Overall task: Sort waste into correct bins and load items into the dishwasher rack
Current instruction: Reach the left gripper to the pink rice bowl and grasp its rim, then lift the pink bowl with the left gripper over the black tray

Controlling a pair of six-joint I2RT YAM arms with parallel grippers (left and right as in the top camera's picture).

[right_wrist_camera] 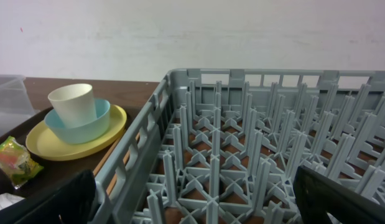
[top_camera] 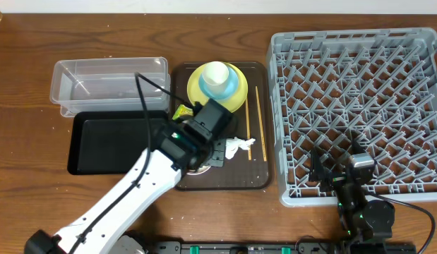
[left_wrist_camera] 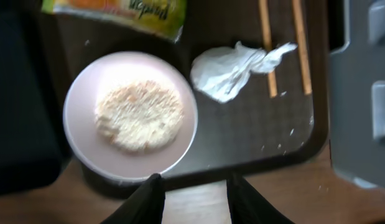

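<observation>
Now I hover left gripper [left_wrist_camera: 195,200], half-open and empty, at near rim of pinkish bowl [left_wrist_camera: 80,118]; rice scraps [left_wrist_camera: 139,115] inside need binning first. Right gripper [right_wrist_camera: 192,205] wide, idle over rack [right_wrist_camera: 242,149].

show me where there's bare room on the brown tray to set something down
Free: the brown tray's near corner, between pinkish bowl, tissue and chopsticks; also the black tray's floor. Crowded: the far end with the yellow plate stack, and around the left gripper at the bowl.
</observation>
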